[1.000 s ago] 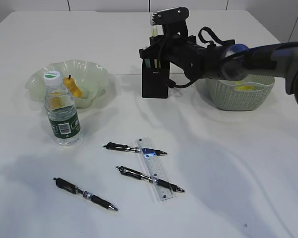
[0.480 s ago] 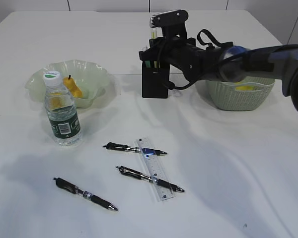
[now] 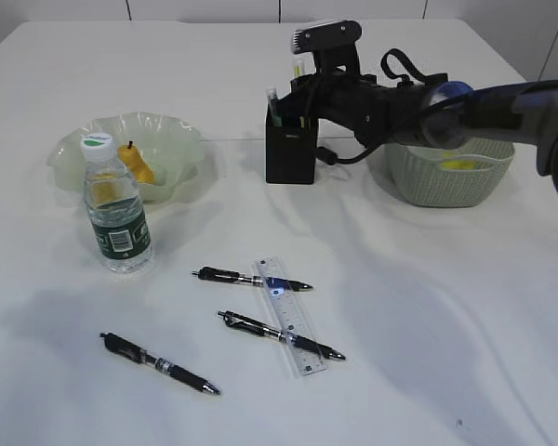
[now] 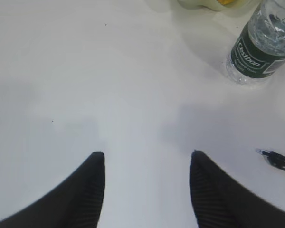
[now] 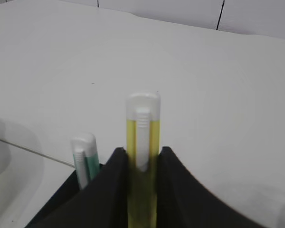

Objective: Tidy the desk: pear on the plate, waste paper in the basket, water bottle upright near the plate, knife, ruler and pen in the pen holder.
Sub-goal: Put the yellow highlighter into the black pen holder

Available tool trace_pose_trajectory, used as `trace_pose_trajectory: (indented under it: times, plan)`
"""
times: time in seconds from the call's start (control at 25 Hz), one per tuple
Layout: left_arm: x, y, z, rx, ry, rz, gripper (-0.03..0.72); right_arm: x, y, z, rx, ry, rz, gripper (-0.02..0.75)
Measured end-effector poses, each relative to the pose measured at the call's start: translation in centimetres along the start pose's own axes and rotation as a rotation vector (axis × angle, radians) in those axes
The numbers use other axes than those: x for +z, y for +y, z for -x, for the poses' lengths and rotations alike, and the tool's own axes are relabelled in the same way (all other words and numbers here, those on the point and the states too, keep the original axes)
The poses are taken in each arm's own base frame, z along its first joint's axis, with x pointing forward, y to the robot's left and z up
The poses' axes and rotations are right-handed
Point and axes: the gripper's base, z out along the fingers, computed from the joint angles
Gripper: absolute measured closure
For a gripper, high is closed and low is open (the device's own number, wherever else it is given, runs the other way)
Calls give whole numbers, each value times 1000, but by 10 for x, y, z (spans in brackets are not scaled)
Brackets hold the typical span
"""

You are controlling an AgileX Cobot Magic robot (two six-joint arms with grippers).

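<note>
Pear [image 3: 138,164] on plate [image 3: 181,139] (bottle [image 3: 114,212] upright, seemingly).

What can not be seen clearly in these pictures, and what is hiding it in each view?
- Pen holder inside: exterior view, hidden by its walls and the right arm.
- Right claw: right wrist view, the fingers flank a yellow knife; actual contact unclear.
- Basket contents: exterior view, only a yellow patch shows; arm covers the rest.
- Ruler scale marks: exterior view, too small to read.

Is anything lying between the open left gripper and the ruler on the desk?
Yes. Two pens cross the ruler: one over its far end, another across its middle. The left gripper hovers over bare desk, jaws apart.
</note>
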Motion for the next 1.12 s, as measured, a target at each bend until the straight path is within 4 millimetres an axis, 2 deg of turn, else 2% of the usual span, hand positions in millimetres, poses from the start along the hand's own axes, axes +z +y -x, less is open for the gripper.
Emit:
trace_pose_trajectory:
  times: [0.24, 0.52, 0.76, 1.12]
  plan:
    - [0, 0, 0, 0, 0, 0, 286, 0, -1, -1, 0, 9, 0, 491]
    - [0, 0, 0, 0, 0, 0, 286, 0, 0, 2, 18, 53, 12, 484]
    - [0, 0, 0, 0, -1, 0, 286, -1, -1, 33, 37, 106, 41, 483]
    - [0, 0, 0, 0, -1, 0, 286, -12, 0, 69, 38, 241, 96, 481]
